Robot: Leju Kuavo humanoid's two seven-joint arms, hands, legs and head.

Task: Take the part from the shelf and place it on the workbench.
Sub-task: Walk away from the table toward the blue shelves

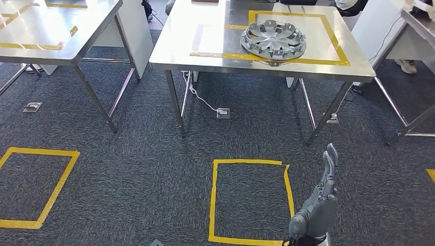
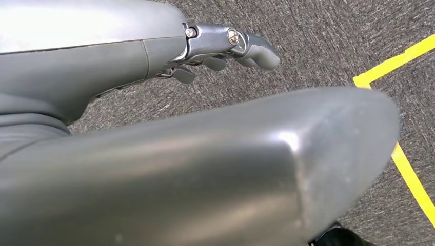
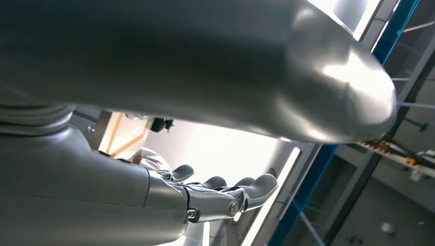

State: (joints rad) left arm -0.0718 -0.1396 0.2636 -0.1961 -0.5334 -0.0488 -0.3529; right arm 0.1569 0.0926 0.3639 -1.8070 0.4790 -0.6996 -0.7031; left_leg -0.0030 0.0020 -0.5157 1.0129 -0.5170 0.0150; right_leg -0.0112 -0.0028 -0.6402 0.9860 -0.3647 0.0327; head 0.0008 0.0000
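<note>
- Currently, carpet — dark grey, covers the whole floor, with yellow tape squares marked on it; one square sits just ahead of the robot, another off to the left.
- Workbench — steel top on steel legs, straight ahead past the tape square. Yellow tape rectangle marked on its right half.
- Second steel table to the left, well apart from the workbench; a third table's edge at far right.
- Part — grey hubcap, lying flat on the workbench inside the yellow rectangle, near the front edge. Nothing touching it.
- Right hand — raised in the lower right of the head view, fingers straight and together, holding nothing. Well apart from the part.
- Left hand — seen from its wrist camera over carpet and yellow tape; fingers loosely extended, nothing in them.
- Floor socket with a white cable under the workbench.
</note>
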